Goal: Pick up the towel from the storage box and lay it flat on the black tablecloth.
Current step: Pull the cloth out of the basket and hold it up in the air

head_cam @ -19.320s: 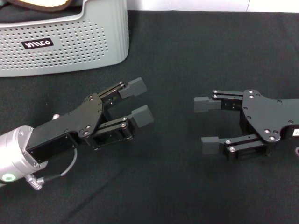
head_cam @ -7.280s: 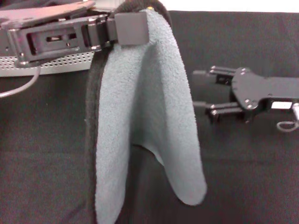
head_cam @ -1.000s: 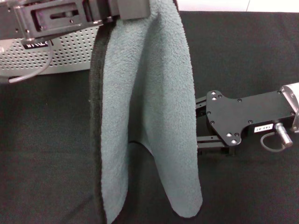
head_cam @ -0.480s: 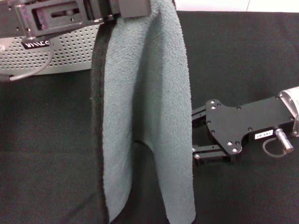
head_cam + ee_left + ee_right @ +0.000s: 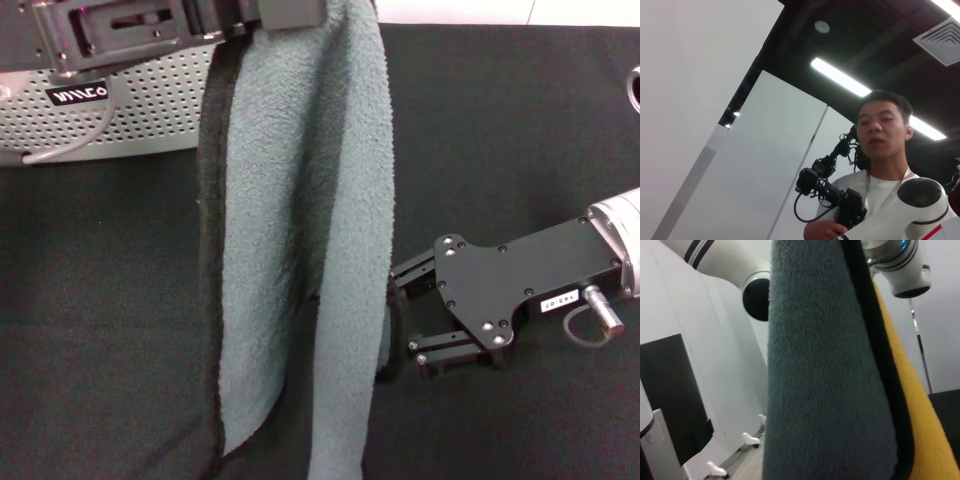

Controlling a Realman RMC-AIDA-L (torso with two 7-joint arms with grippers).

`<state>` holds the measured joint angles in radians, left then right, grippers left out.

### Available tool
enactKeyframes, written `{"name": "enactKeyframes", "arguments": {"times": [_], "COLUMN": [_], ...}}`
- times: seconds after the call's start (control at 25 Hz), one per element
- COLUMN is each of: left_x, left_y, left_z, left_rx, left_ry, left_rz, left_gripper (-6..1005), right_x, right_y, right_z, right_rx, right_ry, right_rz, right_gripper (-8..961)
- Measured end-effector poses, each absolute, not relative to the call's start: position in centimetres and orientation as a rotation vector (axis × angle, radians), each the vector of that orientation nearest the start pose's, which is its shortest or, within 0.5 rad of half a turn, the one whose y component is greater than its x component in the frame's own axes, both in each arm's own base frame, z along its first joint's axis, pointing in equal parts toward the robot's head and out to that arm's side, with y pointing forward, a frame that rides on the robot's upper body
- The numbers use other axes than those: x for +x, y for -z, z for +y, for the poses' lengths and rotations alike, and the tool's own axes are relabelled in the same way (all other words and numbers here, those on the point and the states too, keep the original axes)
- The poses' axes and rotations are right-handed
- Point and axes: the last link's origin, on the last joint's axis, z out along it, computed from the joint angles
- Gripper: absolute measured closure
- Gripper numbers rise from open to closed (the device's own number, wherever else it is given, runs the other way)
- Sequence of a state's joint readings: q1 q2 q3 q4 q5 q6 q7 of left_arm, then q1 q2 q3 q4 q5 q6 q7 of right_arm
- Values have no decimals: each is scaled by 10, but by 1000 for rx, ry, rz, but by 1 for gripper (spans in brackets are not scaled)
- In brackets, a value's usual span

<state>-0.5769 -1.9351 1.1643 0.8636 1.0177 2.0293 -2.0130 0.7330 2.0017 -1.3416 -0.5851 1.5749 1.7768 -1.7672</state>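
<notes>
Fleece towel [image 5: 300, 230], long axis vertical

i see the black tablecloth [image 5: 520, 130] covering the whole work surface, matte and faintly creased. directly on it, at the far left corner of my head view, sits the storage box [image 5: 130, 115], its dotted grey-green wall and small black label with white lettering facing me. nothing else i can make out rests on the cloth.
</notes>
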Motion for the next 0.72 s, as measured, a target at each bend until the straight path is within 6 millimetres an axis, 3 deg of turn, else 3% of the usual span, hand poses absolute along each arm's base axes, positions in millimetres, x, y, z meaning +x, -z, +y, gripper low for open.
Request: {"name": "enactKeyframes", "arguments": {"times": [0.72], "left_x": [-133], "left_y": [-92], "left_z": [309], "left_rx": [-3048], "left_ry": [1710], "left_rz": [-611], "left_gripper": [986], "right_x": [152], "right_y": [20], "right_z": [319], "right_rx": [-3352], "right_ry": [-851], "right_rz": [81], "right_gripper": [530]}}
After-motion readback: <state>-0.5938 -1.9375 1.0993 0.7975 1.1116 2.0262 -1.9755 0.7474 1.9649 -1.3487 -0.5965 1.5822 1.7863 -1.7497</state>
